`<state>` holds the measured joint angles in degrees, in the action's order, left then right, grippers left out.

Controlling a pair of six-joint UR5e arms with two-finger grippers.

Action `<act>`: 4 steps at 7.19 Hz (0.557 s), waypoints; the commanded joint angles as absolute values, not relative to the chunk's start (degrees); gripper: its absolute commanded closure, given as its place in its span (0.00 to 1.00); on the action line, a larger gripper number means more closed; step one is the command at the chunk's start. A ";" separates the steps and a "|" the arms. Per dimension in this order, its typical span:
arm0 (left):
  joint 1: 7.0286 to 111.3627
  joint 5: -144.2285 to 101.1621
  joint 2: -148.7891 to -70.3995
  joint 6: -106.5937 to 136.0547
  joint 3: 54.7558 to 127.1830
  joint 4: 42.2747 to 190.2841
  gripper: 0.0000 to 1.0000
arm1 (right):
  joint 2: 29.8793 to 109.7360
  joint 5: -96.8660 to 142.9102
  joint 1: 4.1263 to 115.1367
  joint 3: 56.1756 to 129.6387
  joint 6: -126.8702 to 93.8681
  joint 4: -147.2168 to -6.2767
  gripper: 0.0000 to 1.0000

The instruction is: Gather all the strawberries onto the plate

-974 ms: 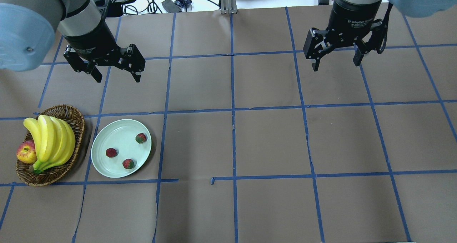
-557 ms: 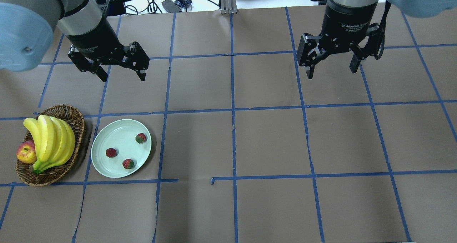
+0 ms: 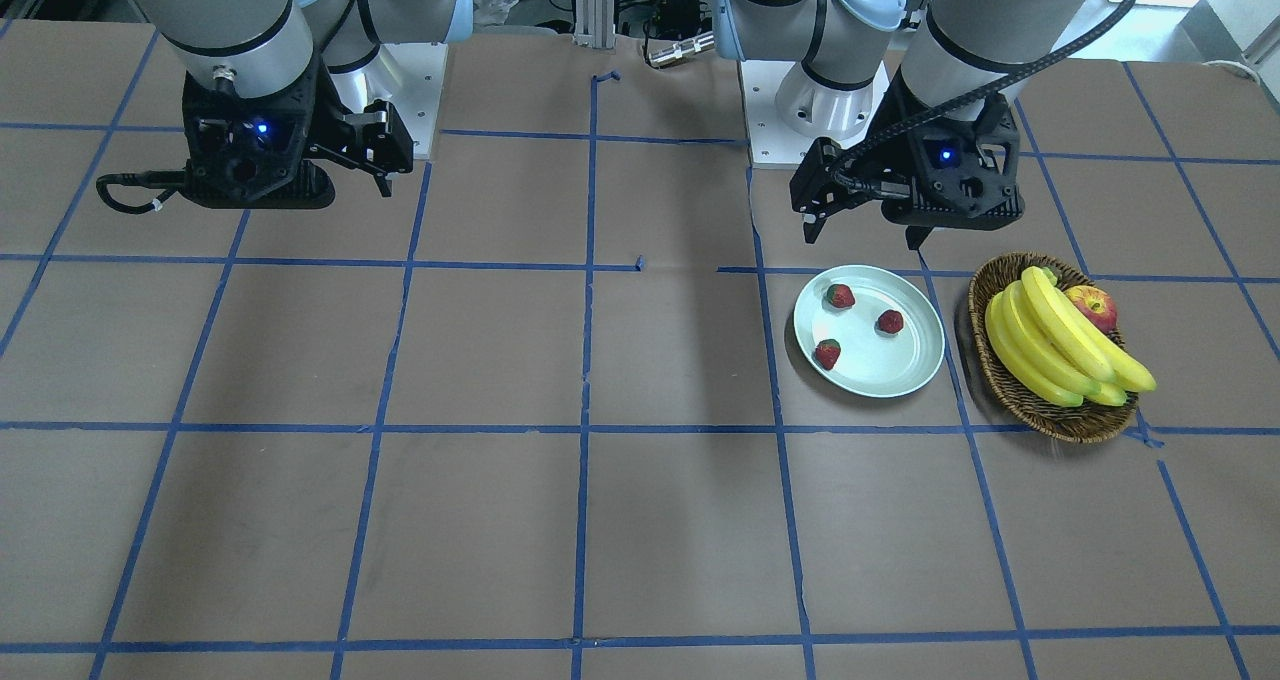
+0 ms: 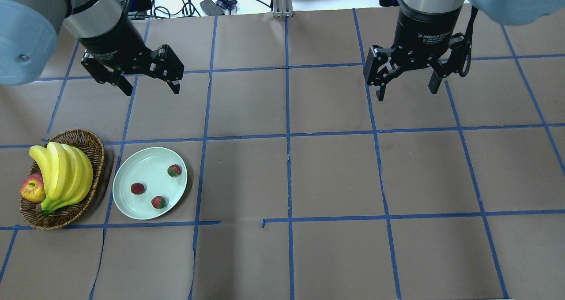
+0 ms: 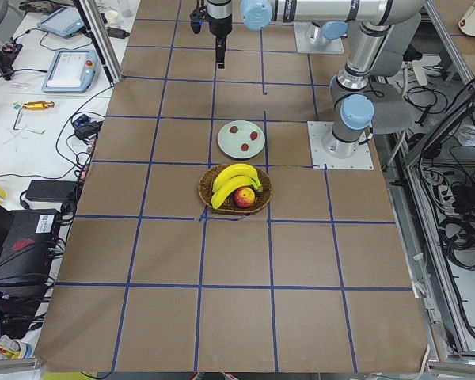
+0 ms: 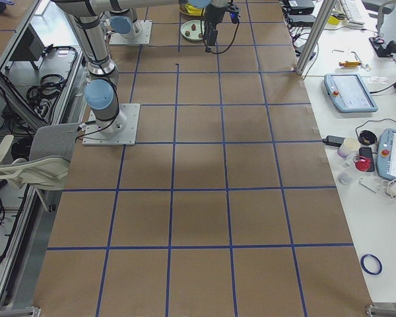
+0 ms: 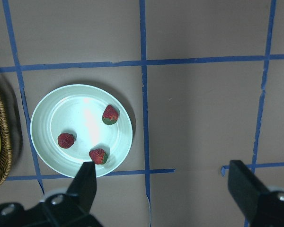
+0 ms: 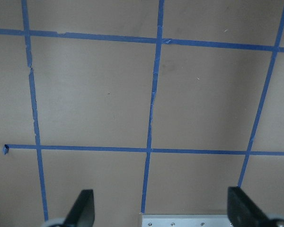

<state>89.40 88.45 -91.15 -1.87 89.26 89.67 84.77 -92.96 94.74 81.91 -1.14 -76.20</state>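
all three strawberries [image 4: 175, 170] lie in the mint plate [image 4: 145, 167], at six o'clock from my left fingers [image 4: 174, 84], spread apart and empty. right fingers [image 4: 378, 90], also apart, hang well off at three o'clock. i judge nothing remains to fetch.

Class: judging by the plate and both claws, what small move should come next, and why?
Probably just retreat: all three strawberries lie on the mint-green plate, while the left claw and right claw hang open and empty.

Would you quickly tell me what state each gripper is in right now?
Left gripper: open, holding nothing.
Right gripper: open, holding nothing.
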 commanded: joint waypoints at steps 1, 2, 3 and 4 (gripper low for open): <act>89.38 88.85 -90.97 -2.02 88.77 90.17 0.00 | 84.64 -92.90 94.49 82.18 -1.14 -79.70 0.00; 89.47 88.68 -91.14 -2.02 89.47 91.22 0.00 | 84.64 -92.99 94.48 82.18 -2.10 -81.80 0.00; 89.39 88.68 -91.14 -2.11 89.56 92.01 0.00 | 84.64 -92.73 94.57 82.18 -2.37 -81.91 0.00; 89.12 88.94 -91.06 -2.89 89.30 92.28 0.00 | 84.73 -90.81 94.57 82.18 -2.37 -81.91 0.00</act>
